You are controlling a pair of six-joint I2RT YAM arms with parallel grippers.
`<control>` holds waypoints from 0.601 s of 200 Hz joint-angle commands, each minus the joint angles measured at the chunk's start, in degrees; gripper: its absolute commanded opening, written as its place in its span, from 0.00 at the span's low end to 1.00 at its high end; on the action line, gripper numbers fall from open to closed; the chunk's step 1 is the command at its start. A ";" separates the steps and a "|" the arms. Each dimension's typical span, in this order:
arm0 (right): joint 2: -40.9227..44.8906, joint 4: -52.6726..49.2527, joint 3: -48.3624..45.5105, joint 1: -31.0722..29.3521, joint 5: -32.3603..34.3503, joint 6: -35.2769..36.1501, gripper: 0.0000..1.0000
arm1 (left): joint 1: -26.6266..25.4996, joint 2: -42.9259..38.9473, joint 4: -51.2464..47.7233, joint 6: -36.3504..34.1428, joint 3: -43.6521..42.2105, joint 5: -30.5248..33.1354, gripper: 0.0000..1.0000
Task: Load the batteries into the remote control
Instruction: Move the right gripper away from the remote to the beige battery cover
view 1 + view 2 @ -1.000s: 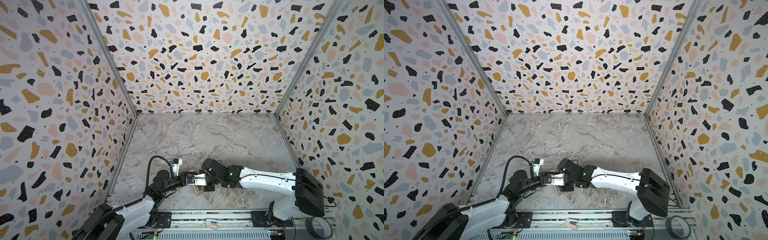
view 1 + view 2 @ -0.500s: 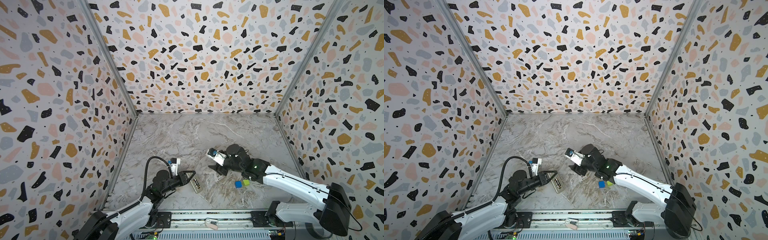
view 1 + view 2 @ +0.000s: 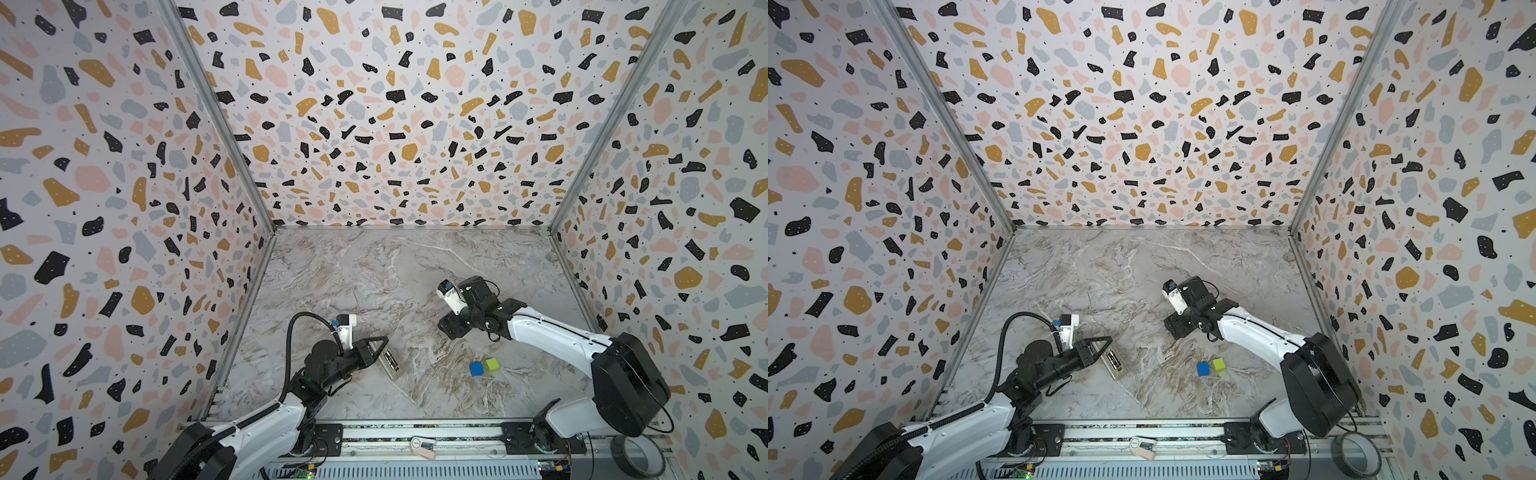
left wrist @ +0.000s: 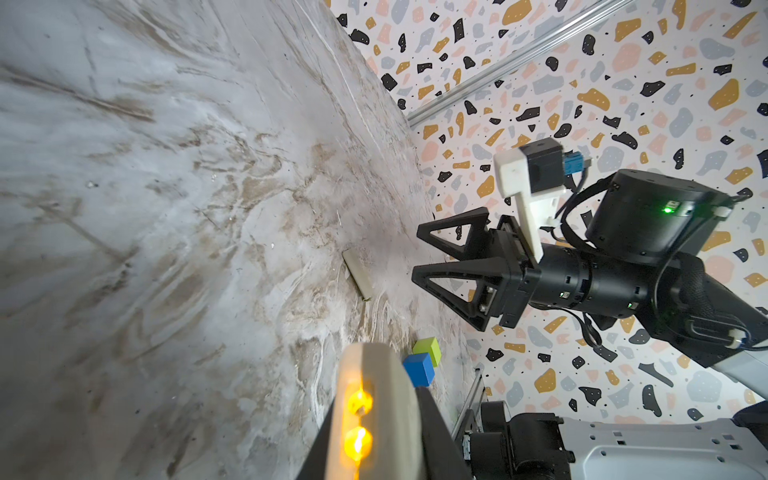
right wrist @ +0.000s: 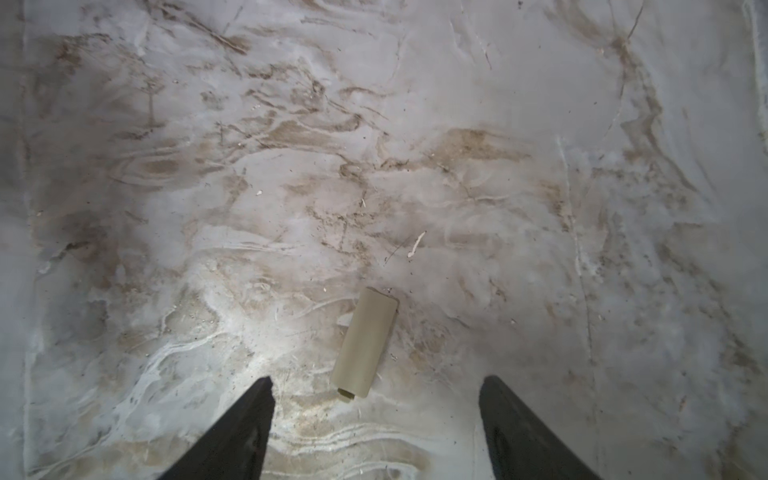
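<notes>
- Front-left on the bench (image 3: pixel 374 270), left tool (image 3: pixel 380 345) clamps the remote control (image 3: pixel 390 365); both batteries (image 4: pixel 358 402) look seated.
- Over the beige cover (image 5: pixel 365 343), right tool (image 4: pixel 415 252) hangs wide open and empty: descend squarely, pinch its long edges.

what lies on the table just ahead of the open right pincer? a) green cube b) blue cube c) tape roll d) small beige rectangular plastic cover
d: the right wrist view shows the small beige rectangular plastic cover lying flat ahead of the open right pincer

Matt marble-patterned tabletop (image 3: pixel 374 270), smooth off-white plastic remote control (image 3: pixel 390 365), matt black plastic right pincer (image 4: pixel 415 253).
</notes>
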State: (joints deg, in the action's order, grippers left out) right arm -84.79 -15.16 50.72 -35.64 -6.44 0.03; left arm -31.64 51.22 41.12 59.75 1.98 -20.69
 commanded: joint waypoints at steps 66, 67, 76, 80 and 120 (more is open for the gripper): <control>-7.59 1.01 0.36 0.48 -2.78 -0.98 0.76 | -0.18 -0.56 3.92 -1.21 -0.33 1.05 0.00; -7.63 1.09 0.35 0.48 -2.79 -1.03 0.76 | -0.22 -0.58 3.90 -1.21 -0.36 1.03 0.00; -8.03 1.16 0.34 0.46 -2.75 -1.04 0.75 | -0.20 -0.60 3.96 -1.12 -0.47 1.11 0.00; -8.21 1.19 0.34 0.44 -2.78 -1.08 0.75 | -0.18 -0.67 4.03 -1.05 -0.44 1.09 0.00; -10.02 0.89 0.52 -0.76 -2.33 -1.28 0.67 | -0.18 -0.71 3.96 -0.86 -0.57 1.60 0.00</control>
State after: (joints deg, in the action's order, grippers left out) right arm -94.21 -13.63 50.72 -35.40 -8.54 -0.47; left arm -31.64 51.13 41.58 59.37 1.74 -19.88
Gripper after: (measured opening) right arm 0.690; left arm 0.232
